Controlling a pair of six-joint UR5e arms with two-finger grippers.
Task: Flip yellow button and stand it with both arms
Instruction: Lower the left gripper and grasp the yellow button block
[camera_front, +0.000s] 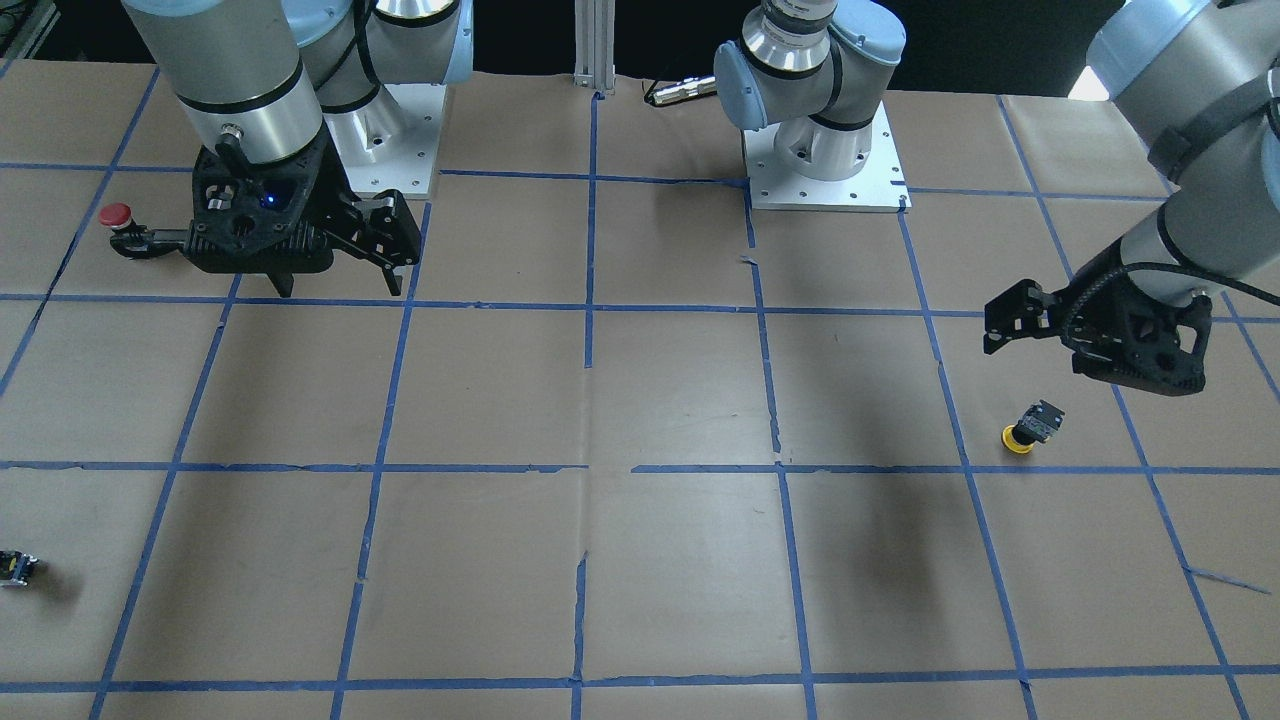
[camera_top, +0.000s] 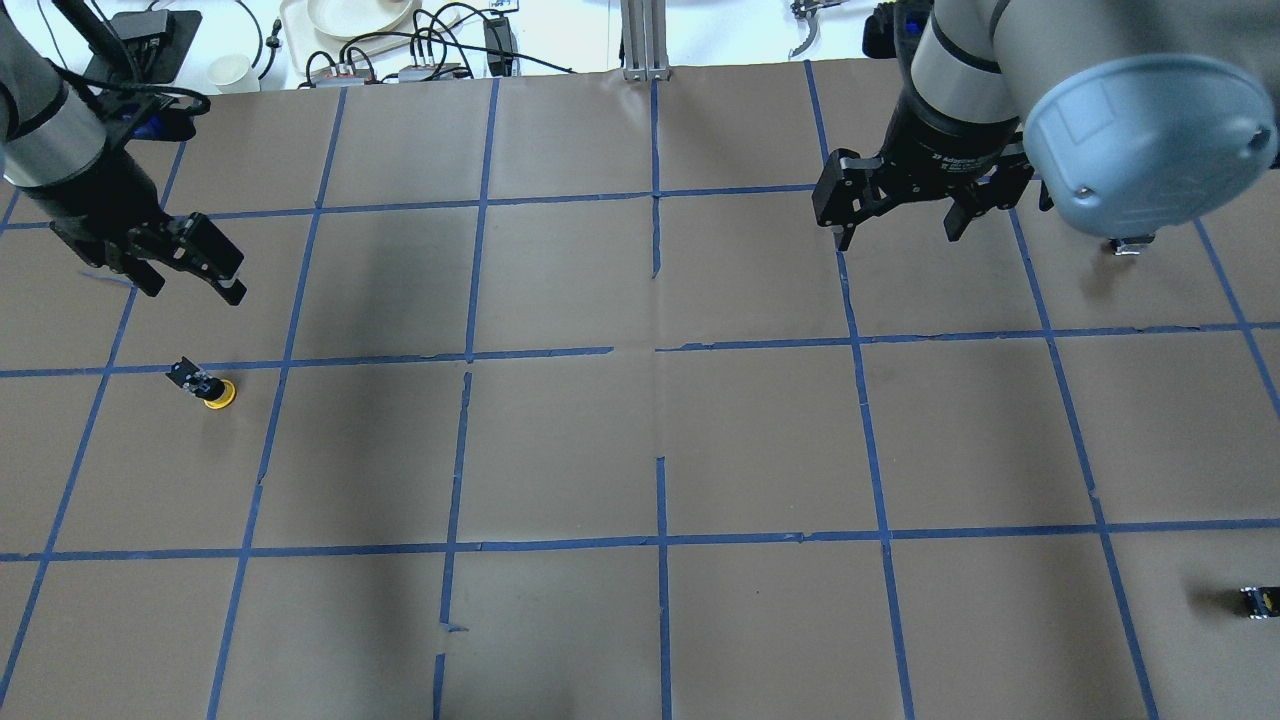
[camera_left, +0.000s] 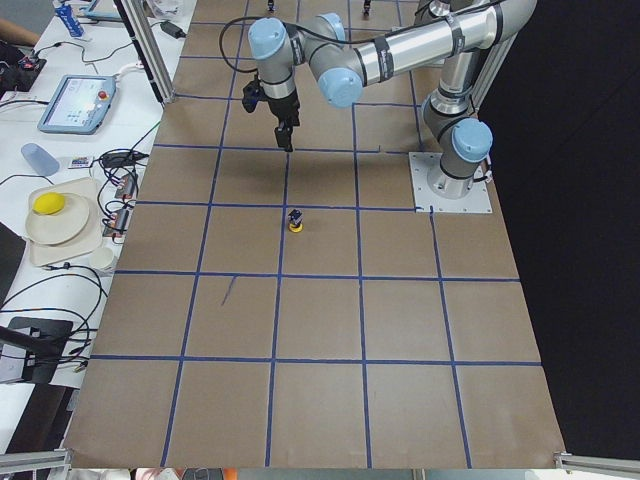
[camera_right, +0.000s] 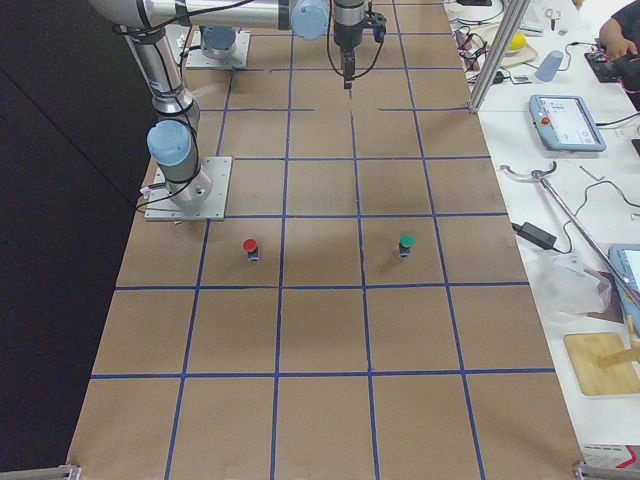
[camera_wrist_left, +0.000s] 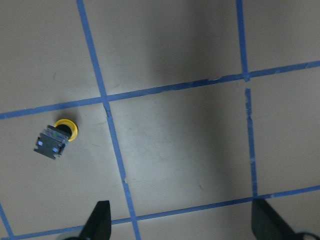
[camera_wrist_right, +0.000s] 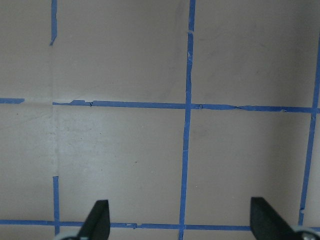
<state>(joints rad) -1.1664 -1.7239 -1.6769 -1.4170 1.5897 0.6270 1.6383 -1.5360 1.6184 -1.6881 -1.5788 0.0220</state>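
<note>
The yellow button (camera_front: 1030, 427) rests on the brown paper with its yellow cap down and its black body tilted up. It also shows in the overhead view (camera_top: 205, 385), the exterior left view (camera_left: 296, 221) and the left wrist view (camera_wrist_left: 56, 137). My left gripper (camera_top: 192, 288) is open and empty and hovers above the table, a short way off the button; it also shows in the front view (camera_front: 1010, 325). My right gripper (camera_top: 897, 232) is open and empty over bare paper far across the table; it also shows in the front view (camera_front: 340, 275).
A red-capped button (camera_front: 116, 215) stands by the right gripper's body. A small dark part (camera_front: 15, 567) lies near the table's edge on the right arm's side. A green-capped button (camera_right: 406, 243) shows in the exterior right view. Blue tape lines grid the paper.
</note>
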